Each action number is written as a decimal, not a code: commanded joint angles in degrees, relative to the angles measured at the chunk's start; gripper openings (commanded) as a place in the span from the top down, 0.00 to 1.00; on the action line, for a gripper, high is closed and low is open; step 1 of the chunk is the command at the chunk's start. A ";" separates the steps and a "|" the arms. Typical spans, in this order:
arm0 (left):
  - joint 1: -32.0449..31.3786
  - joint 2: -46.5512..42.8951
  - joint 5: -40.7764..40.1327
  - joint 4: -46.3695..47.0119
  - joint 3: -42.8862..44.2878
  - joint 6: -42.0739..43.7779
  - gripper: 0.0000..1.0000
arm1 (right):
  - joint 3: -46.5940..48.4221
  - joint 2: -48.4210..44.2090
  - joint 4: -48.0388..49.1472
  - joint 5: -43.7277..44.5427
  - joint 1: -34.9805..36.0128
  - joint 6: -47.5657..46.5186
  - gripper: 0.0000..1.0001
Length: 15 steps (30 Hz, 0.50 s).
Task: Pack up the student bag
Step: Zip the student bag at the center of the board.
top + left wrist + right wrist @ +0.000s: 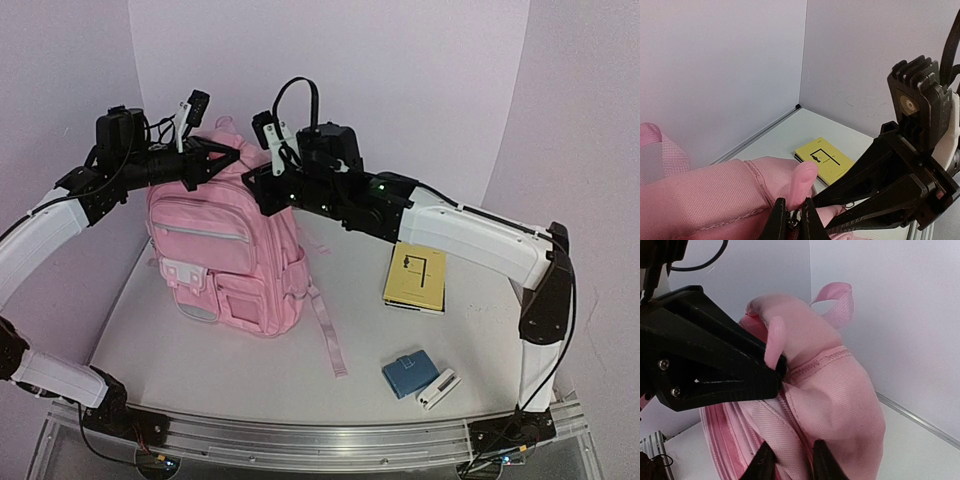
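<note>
Atop the student bag point(225, 250), left tool point(794, 219) pinches fabric; right tool point(792, 462) straddles it, grip unclear.

- No legible words, brands or numbers in any of the three views
- Yellow booklet point(824, 160) lying flat on the table: black line mark on the cover, an angular open outline with a short dark dash of print at its middle
- From the left wrist view that print reads only as a smudge; from the top view, smaller still
- White flap point(183, 271) on the student bag point(215, 225) front pocket: any lettering too small to tell
</note>
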 commanded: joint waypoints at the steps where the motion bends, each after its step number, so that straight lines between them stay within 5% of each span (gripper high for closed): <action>1: 1.93 0.39 -2.68 0.05 4.65 -3.50 1.00 | 0.37 -0.39 0.16 3.00 -0.55 0.50 0.95; 8: 12.20 -0.23 -2.19 6.14 2.52 -16.02 1.00 | -8.67 -6.29 1.00 9.24 -0.56 2.50 1.00; 15: 12.96 -0.37 -1.79 8.88 3.63 -18.00 1.00 | -15.10 -10.65 1.39 11.18 -0.53 3.97 1.00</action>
